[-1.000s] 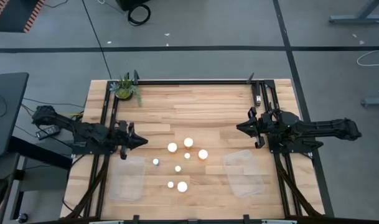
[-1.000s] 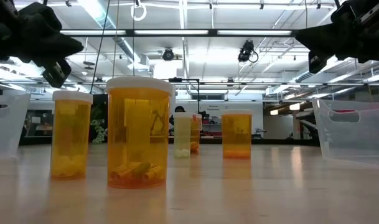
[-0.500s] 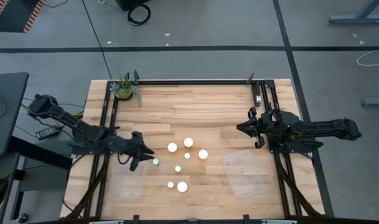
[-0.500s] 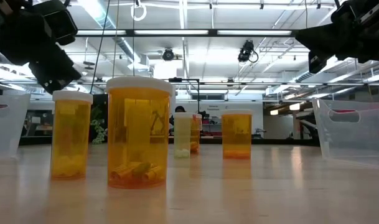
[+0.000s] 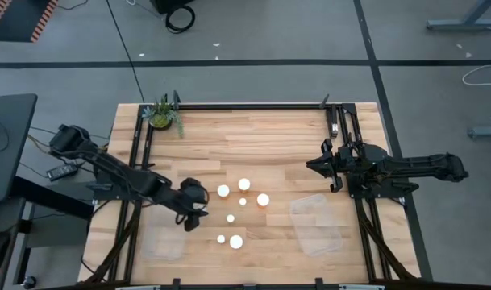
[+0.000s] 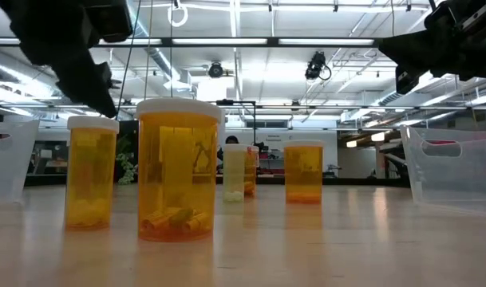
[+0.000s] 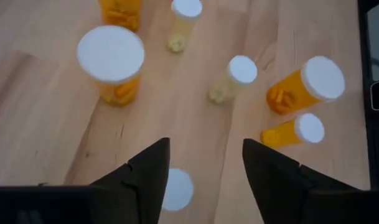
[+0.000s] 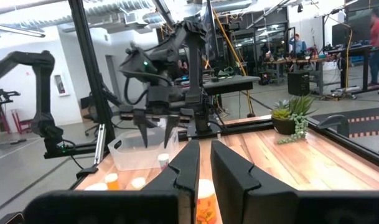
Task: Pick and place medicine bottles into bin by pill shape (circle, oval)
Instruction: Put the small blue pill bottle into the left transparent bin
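Several medicine bottles with white caps stand upright on their bases at the middle of the wooden table [image 5: 253, 145], among them a wide one [image 5: 236, 241] [image 6: 179, 167] and a narrow one [image 5: 222, 238] [image 6: 91, 171] near the front. My left gripper [image 5: 193, 211] [image 7: 206, 149] hangs open, pointing down over the leftmost small bottle, whose white cap [image 7: 177, 190] shows between the fingers; the right wrist view shows this bottle [image 8: 163, 160] under the fingers. My right gripper [image 5: 314, 167] [image 8: 201, 163] waits shut at the table's right side.
Two clear plastic bins lie near the front edge, one on the left [image 5: 164, 232] [image 6: 3, 155] and one on the right [image 5: 316, 224] [image 6: 454, 167]. A green potted plant [image 5: 162, 115] stands at the far left corner. A black frame rail [image 5: 245, 105] borders the table.
My left gripper has swung from the left side toward the table's right and near edge, tipped downward, and come over the leftmost small bottle. Its fingers have opened on the way. The bottles have not moved.
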